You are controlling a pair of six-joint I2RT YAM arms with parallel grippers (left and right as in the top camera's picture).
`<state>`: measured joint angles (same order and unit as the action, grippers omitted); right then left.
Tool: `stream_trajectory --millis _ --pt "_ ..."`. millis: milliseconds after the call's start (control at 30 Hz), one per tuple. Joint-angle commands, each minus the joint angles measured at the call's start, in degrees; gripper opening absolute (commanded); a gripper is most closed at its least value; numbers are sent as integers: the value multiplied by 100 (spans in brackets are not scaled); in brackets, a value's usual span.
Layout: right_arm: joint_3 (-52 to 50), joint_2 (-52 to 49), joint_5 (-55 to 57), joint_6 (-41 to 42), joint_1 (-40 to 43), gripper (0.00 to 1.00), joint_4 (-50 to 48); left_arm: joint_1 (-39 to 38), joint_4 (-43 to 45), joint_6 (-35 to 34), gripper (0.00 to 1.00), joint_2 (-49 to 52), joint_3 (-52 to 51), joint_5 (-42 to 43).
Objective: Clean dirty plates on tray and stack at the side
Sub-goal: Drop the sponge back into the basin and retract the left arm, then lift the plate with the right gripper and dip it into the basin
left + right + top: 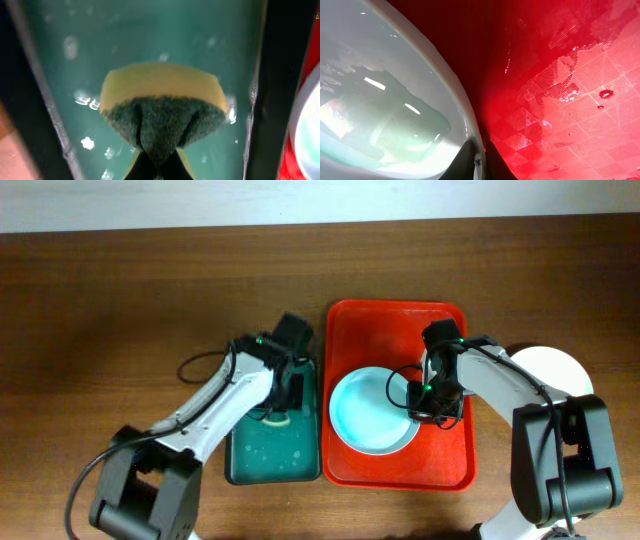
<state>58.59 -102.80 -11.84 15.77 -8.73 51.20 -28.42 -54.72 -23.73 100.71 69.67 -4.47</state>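
Note:
A pale-blue plate lies on the left half of the red tray. My right gripper is shut on the plate's right rim; in the right wrist view the rim runs between the two fingertips of the gripper, and a pale green watery film covers the plate's inside. A second white plate rests on the table right of the tray, partly hidden by the right arm. My left gripper is shut on a yellow and dark green sponge, squeezed to a fold over the teal tray.
The small dark teal tray sits against the red tray's left side and holds soapy water with foam specks. In the left wrist view the red tray's edge shows at the right. Wet patches lie on the red tray floor. Brown table surrounds both.

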Motion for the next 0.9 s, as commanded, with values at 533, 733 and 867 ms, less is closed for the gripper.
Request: stream_trajectory --millis 533,733,867 --pt "1174 1786 197 -328 -505 4 1482 1565 -452 -234 99 -2981 586 256" --pt "1180 1530 538 1104 -2605 4 37 1692 -457 -236 99 -3204 586 258" --pt "1180 1305 1414 1475 -2994 4 -354 1692 -457 -236 99 -3204 586 258"
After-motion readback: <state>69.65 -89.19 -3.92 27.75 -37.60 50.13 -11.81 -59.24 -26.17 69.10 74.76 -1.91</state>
